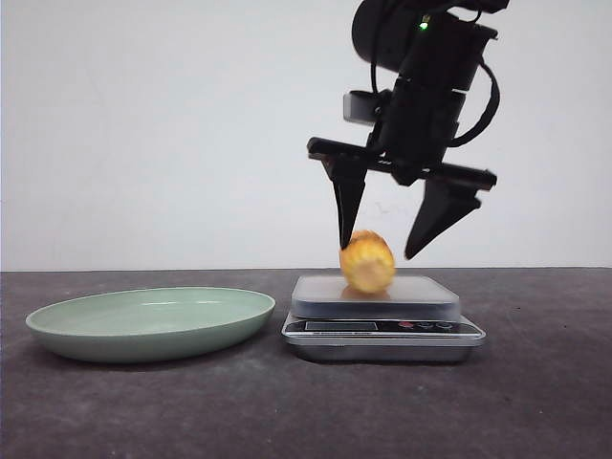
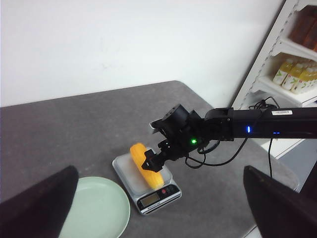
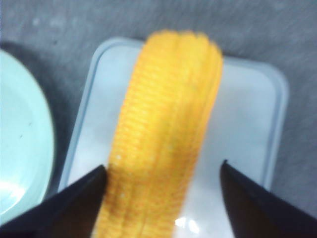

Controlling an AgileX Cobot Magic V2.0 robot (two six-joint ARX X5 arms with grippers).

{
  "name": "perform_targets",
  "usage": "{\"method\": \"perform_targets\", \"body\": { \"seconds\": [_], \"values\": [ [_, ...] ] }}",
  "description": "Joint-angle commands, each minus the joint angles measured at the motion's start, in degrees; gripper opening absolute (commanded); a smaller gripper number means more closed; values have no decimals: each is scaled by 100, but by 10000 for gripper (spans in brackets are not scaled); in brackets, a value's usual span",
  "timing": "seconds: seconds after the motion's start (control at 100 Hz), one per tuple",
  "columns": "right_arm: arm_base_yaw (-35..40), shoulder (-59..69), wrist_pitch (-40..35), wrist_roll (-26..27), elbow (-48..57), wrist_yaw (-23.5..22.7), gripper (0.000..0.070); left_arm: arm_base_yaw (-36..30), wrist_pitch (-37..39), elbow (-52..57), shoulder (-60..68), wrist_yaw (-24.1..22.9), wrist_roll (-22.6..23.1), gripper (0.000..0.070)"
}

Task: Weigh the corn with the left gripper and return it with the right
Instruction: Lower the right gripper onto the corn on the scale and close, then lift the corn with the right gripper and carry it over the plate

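1. One corn (image 1: 367, 261) piece is seen lying on the platform of a small scale (image 1: 382, 325), which is set on the dark grey tabletop (image 1: 535, 402).
2. The right claw (image 1: 375, 251) is held just above the scale with its two fingers spread wide, one on each side of the corn; in the right wrist view a gap is seen on one side, and contact on the other cannot be judged.
3. Nothing is gripped by the right claw.
4. The left claw (image 2: 158, 203) is seen well apart from the scale, its dark fingertips (image 2: 39, 208) spread wide and empty.
5. A green dish (image 1: 151, 323) is placed on the tabletop just beside the scale, on the robot's left.
6. A shelf (image 2: 292, 59) with bottles is seen beyond the tabletop in the left wrist view.
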Motion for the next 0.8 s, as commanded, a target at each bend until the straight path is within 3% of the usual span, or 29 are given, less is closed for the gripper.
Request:
{"method": "perform_targets", "body": {
  "seconds": [0.0,0.07,0.11,0.17,0.48,0.79],
  "values": [
    [79,190,-70,214,122,-74,382,-57,-229,74,28,-15,98,700],
    [105,258,-142,289,122,-201,325,-57,-229,15,28,-15,98,700],
    [125,273,-216,286,122,-273,220,-57,-229,-17,28,-17,105,700],
    [138,275,-284,258,122,-295,0,-57,-229,-70,28,-17,140,700],
    [302,-352,-33,240,428,-262,6,-57,-229,-142,-11,9,157,700],
    [1073,-1043,671,549,1683,-293,5,-57,-229,-142,-13,9,186,700]
  ]
}}
